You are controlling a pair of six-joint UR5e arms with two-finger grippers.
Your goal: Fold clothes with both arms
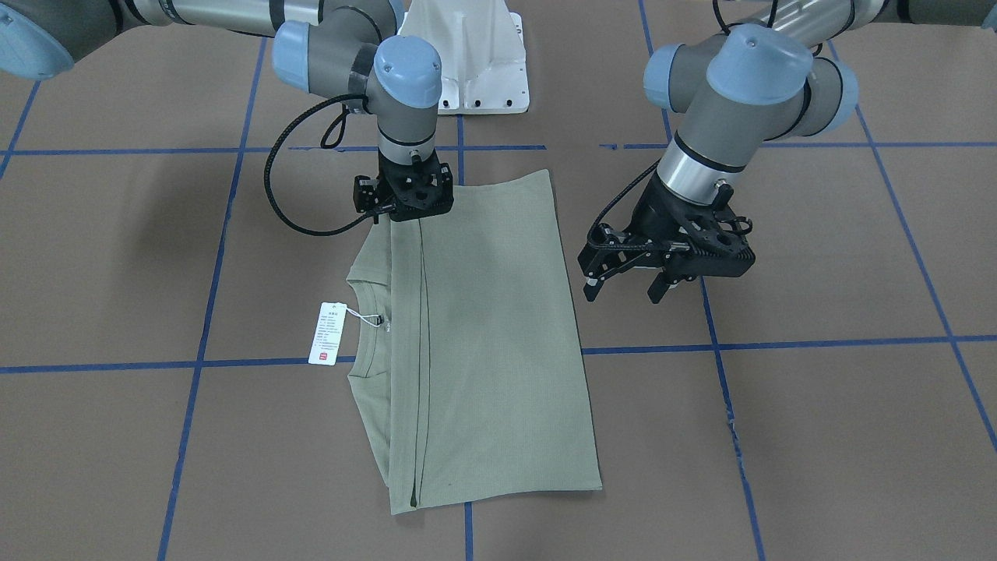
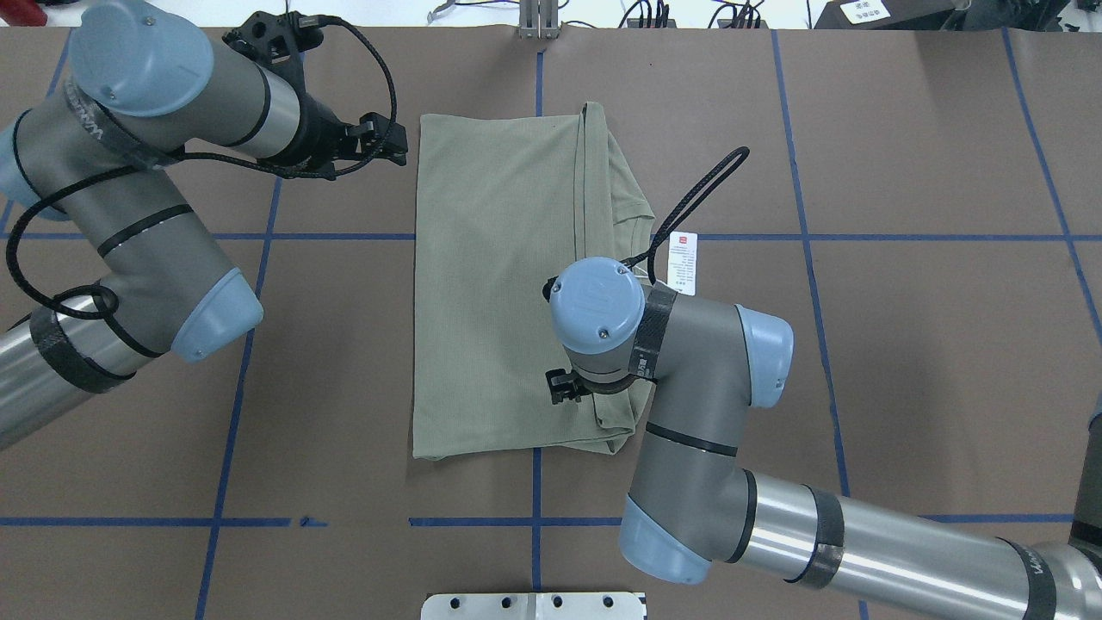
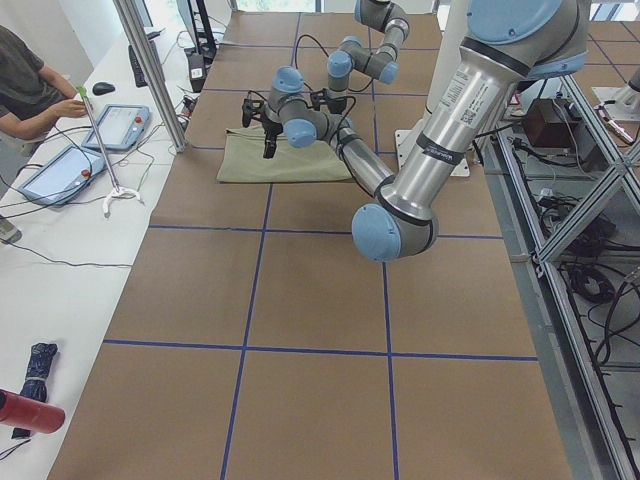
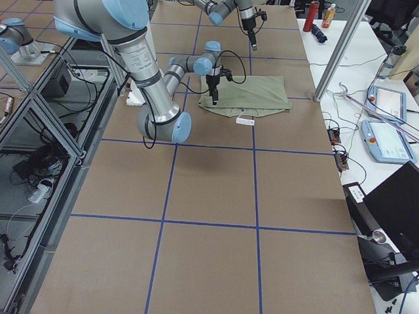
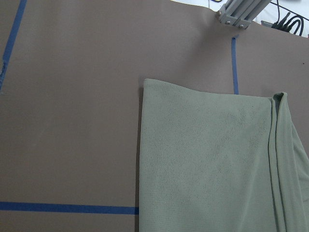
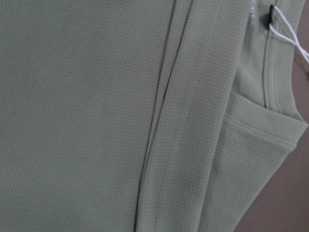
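Observation:
The sage-green shirt lies flat on the brown table, folded into a long rectangle with a fold seam running along its collar side. Its white hang tag rests on the table beside the collar. My left gripper hovers open and empty above the table, just off the shirt's plain long edge. My right gripper points straight down onto the shirt's corner nearest the robot, on the seam. Its fingers are open. The right wrist view shows the shirt's fabric and seam, the tag's string and a strip of table.
The white pedestal base stands just behind the shirt. Blue tape lines divide the brown table. A person sits at a side bench with tablets. The right arm's cable loops over the tag.

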